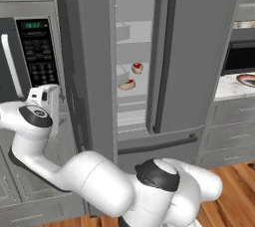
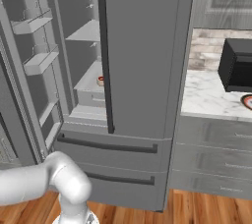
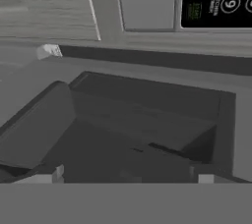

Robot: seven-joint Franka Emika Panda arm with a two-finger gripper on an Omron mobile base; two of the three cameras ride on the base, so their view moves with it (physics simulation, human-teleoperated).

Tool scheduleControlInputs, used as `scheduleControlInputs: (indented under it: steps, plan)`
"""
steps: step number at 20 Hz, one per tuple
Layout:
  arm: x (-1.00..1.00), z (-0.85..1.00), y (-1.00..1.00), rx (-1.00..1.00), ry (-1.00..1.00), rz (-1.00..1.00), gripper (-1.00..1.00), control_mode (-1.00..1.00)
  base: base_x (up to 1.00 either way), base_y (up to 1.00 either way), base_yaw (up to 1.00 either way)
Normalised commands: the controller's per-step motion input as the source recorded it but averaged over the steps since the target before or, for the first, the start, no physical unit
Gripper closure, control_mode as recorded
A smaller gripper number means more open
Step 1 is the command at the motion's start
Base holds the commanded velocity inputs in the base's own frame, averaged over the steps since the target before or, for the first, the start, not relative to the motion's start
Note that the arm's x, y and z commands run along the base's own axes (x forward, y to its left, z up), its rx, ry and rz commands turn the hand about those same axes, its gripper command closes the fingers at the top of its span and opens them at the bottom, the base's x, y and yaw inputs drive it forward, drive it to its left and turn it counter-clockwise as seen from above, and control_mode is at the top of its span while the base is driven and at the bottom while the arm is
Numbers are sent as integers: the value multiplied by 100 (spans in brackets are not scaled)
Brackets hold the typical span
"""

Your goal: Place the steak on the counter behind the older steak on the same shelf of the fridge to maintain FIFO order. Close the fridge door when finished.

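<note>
The fridge (image 1: 194, 47) stands with its left door (image 1: 87, 61) swung open and its right door shut. On the pale grey shelf (image 1: 130, 93) lie two small red steaks with tan rims. The older steak (image 1: 127, 84) is near the front edge, and the steak (image 1: 137, 67) sits behind it, farther in. One steak (image 2: 101, 79) peeks out past the right door's edge. My white hand (image 1: 46, 96) is left of the open door, on its outer side, beside a black keypad (image 1: 37, 52). The gripper (image 3: 131, 176) is open and holds nothing. The marble counter (image 1: 226, 87) lies right of the fridge.
A black microwave (image 2: 238, 66) stands on the counter (image 2: 206, 95), with a plate (image 1: 246, 79) in front of it. The open door carries several bins (image 2: 34, 61) on its inner side. Grey drawers (image 2: 211, 164) sit under the counter, and the floor is wood.
</note>
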Motion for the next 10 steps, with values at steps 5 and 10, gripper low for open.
scheduleControlInputs:
  steps: [5, 10]
  plan:
    - [8, 0, -90, 12, 0, -13, -100, -100, 0, 0, 0]
    - [3, 0, -100, 14, 0, -6, -100, -100, 0, 0, 0]
